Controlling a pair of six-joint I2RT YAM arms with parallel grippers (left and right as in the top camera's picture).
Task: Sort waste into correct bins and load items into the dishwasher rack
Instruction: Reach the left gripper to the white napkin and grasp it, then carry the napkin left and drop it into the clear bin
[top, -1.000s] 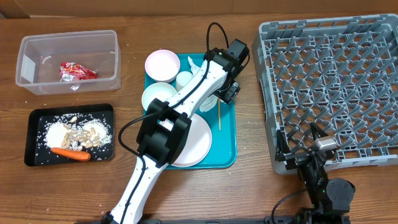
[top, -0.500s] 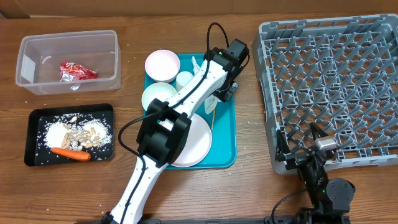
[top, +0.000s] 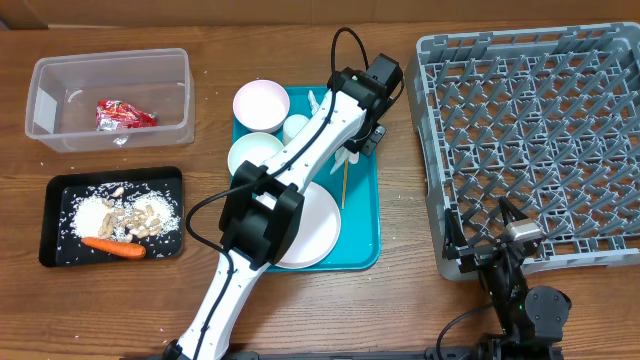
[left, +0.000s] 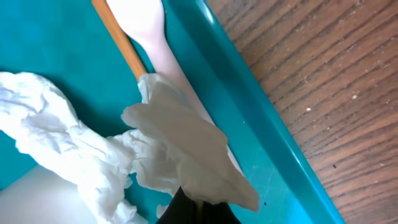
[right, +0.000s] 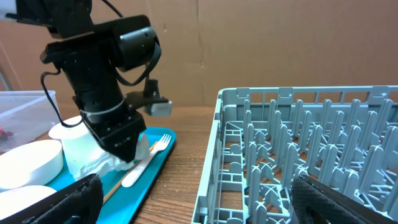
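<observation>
Robot lab bench: wooden table (top: 400, 300), cardboard backdrop (right: 280, 43).

1. The left gripper (top: 359, 142), pinching the napkin (left: 180, 140), sits a little higher above the tray (top: 365, 230) than a second ago.
2. The stick (top: 343, 183) now lies further left, slightly tilted.

Left arm (top: 300, 165) stretched toward far edge, left gripper (right: 127, 148) pointing down, pinched together (on a napkin (left: 177, 146)), right gripper (right: 200, 198) at near right corner, fingers spread wide.
</observation>
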